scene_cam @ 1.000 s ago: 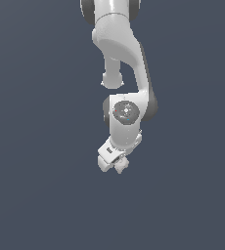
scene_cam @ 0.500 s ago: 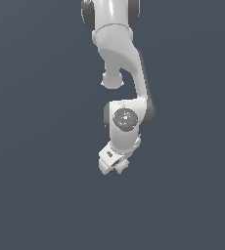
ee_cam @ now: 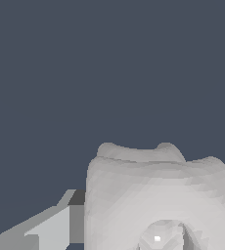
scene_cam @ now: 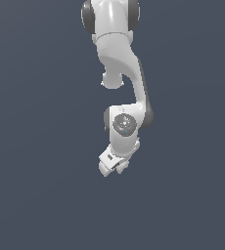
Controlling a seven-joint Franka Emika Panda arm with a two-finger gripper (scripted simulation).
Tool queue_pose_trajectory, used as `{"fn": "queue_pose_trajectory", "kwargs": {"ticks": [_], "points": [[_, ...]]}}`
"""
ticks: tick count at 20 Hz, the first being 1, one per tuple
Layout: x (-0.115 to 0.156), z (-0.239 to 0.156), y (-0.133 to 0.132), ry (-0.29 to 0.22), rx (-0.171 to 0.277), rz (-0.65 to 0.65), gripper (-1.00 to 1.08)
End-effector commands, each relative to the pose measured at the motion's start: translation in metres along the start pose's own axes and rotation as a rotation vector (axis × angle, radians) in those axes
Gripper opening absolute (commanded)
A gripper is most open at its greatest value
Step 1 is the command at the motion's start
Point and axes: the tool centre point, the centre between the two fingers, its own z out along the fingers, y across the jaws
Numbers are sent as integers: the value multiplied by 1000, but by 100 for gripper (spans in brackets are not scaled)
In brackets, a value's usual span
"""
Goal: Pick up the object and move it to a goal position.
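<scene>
Exterior view: your arm [scene_cam: 119,63] hangs from 12 o'clock, with the gripper [scene_cam: 112,167] low at centre; the object is not discernible here. Whether the jaws are released or clenched, you cannot tell. Wrist view: the off-white object [ee_cam: 158,195] fills the frame at 5 o'clock, beside a grey finger [ee_cam: 56,227]. Judged step: grasp or carry, unclear. Next, confirm the hold before moving goalward.
</scene>
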Motion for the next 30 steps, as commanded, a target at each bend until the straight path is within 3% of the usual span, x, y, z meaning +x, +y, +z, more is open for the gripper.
{"fn": "queue_pose_trajectory", "kwargs": {"ticks": [1, 16, 30], "points": [[0, 0, 0, 0, 0, 0, -100], [7, -17, -8, 0, 0, 0, -100], [55, -140, -68, 0, -1, -1, -100]]}}
